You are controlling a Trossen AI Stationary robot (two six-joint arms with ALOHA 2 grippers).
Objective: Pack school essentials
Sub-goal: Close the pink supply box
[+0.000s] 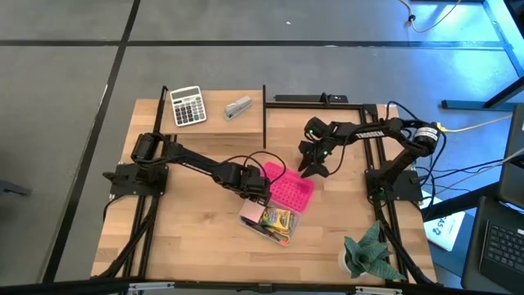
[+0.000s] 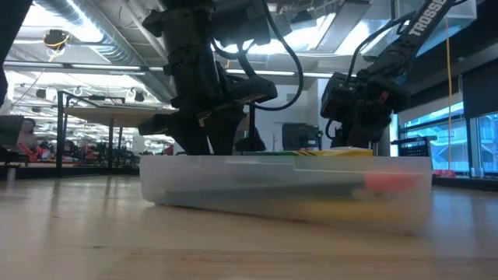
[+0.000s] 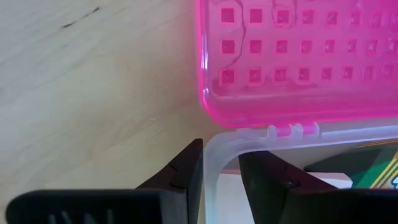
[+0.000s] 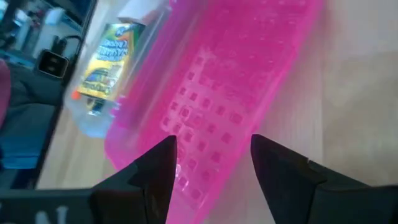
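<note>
Wooden table (image 1: 188, 238) seen from above, with grey floor around it and two dark robot arms reaching toward its middle. Near the table's centre lies a clear plastic case (image 1: 268, 220), its pink lid (image 1: 290, 190) swung open and lying flat beside it, toward the far right. Packing looks nearly done: a crayon box (image 1: 278, 220) and a pale pink note pad (image 1: 250, 215) already sit inside the case, and blurred pencil-like shapes show through its wall in the low view. No loose stationery remains beside the case. What seems left is folding the lid over and shutting it.

The left gripper (image 3: 219, 182) straddles the clear case's rim at the corner by the hinge, one finger on each side of the wall. The right gripper (image 4: 212, 163) hovers over the pink lid with its fingers apart, gripping nothing.

A calculator (image 1: 187, 106) and a small grey stapler (image 1: 238, 107) rest near the table's far edge, well apart from the case. A green potted plant (image 1: 370, 252) stands by the near right corner. Nothing blocks the lid's swing except the left gripper on the rim.
</note>
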